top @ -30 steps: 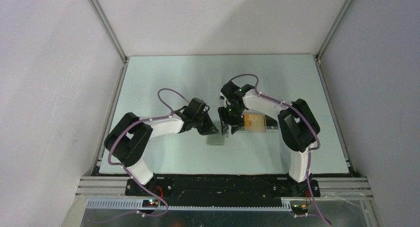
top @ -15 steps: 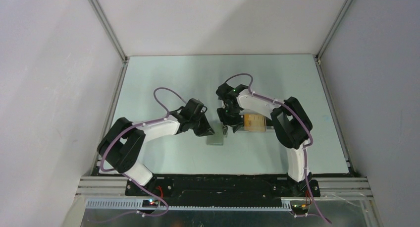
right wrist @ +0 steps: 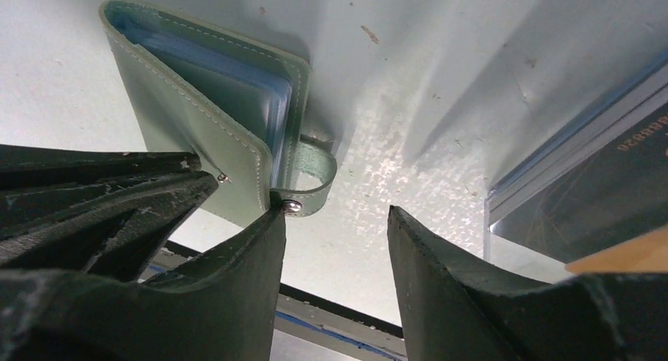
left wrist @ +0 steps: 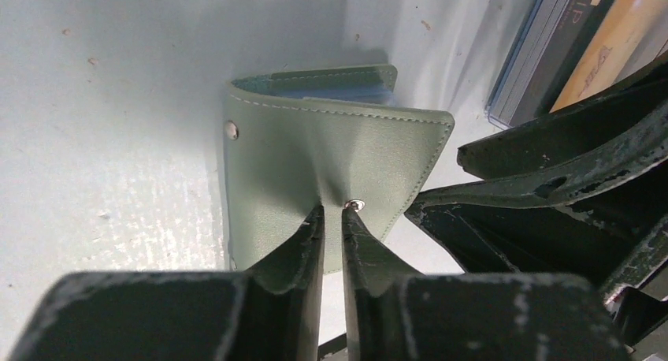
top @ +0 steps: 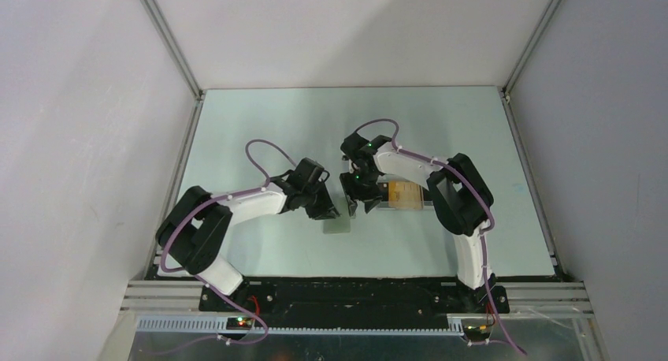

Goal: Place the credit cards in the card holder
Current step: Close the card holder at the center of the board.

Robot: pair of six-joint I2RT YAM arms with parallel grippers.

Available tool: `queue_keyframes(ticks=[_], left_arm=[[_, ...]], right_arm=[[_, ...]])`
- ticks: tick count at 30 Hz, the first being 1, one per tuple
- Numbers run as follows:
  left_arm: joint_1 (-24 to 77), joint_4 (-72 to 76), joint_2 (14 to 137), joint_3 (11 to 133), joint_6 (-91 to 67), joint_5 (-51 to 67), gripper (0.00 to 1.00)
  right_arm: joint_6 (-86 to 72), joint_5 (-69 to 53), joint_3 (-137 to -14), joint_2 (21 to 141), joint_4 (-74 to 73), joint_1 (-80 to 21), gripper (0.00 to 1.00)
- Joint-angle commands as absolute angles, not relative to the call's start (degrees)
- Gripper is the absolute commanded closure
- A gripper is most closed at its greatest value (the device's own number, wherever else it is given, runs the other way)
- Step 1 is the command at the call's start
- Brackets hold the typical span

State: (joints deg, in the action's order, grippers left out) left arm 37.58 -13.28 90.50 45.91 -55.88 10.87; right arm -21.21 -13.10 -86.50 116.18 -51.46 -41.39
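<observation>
The grey-green card holder point(top: 337, 223) lies on the table between the two arms. My left gripper point(top: 331, 213) is shut on its front cover, which puckers and lifts at the fingertips point(left wrist: 313, 219), so the card holder point(left wrist: 315, 148) stands partly open. Bluish sleeves show inside the card holder point(right wrist: 181, 117). My right gripper point(right wrist: 335, 213) is open, and its left fingertip touches the snap tab point(right wrist: 311, 180); from above this gripper point(top: 358, 206) sits just right of the holder. The credit cards point(top: 403, 194), orange-gold and black, lie stacked to the right, and their stack point(left wrist: 606, 53) also shows beside the left gripper.
A clear plastic tray point(top: 429, 205) holds the cards close to the right wrist. Its edge point(right wrist: 551, 172) runs just right of the right fingers. Grey walls enclose the table on three sides, and the arm bases stand at the near edge.
Both grippers and the card holder have shifted slightly to the left. The right jaws have widened a little. The left grip on the cover has stayed.
</observation>
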Motion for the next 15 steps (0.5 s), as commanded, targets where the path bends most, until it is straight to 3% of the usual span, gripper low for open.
queue_keyframes(ticks=[1,7,15], left_arm=[[37.5,-13.7,89.7,47.3,-54.5,11.4,0.8],[36.6,-13.9,86.3,46.5,-54.0,11.4,0.64],[32.0,-18.3,76.9,42.1,-51.7,9.7,0.61]], right_arm=[[-21.4,-16.5,-88.3,116.7,-48.3,-41.9,0.45],[-22.1,-19.9,-87.0,116.4,-45.5,-41.7,0.43],[-22.6,-22.4,-86.6,115.0,-43.0,-40.9,0.42]])
